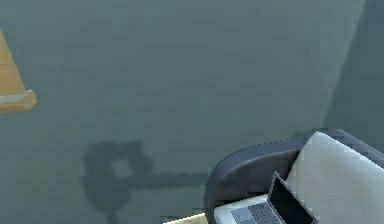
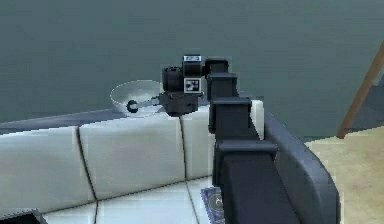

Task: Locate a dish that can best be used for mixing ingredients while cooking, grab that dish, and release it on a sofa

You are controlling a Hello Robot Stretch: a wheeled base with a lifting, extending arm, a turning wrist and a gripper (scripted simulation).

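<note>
While aloft, one bowl (image 2: 132, 97), one sofa (image 2: 130, 160)

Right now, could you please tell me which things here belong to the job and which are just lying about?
Job: clear bowl, hanging from the pincer; sofa.
Lying about: laptop on the sofa; orange cone-shaped thing; wooden pole.
</note>
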